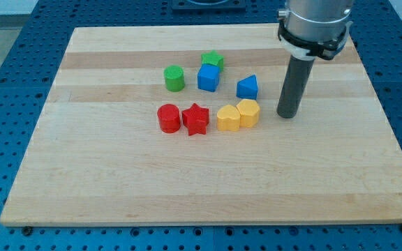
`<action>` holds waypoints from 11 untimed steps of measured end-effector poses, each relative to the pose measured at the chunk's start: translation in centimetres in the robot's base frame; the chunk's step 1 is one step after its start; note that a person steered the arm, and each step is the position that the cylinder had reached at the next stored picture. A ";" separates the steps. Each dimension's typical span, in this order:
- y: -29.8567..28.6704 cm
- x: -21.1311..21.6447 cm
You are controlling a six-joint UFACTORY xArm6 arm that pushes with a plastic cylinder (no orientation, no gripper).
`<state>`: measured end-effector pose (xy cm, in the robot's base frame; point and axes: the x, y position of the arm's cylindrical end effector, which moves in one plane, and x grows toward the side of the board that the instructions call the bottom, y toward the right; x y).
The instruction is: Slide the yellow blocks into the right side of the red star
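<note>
Bright, even overhead light, soft short shadows, sharp focus throughout.

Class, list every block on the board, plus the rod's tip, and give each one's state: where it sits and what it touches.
red star: beside red cylinder
red cylinder: leftmost, upright
yellow blocks: touching pair, right of star, small gap
green cylinder: standing alone
green star: behind blue cube
blue cube: upright
blue triangular block: alone
my tip: right of yellow blocks, apart
</note>
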<state>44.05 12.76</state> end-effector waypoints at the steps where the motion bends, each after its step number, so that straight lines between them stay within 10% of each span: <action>1: -1.5 0.0; 11: -4.1 0.0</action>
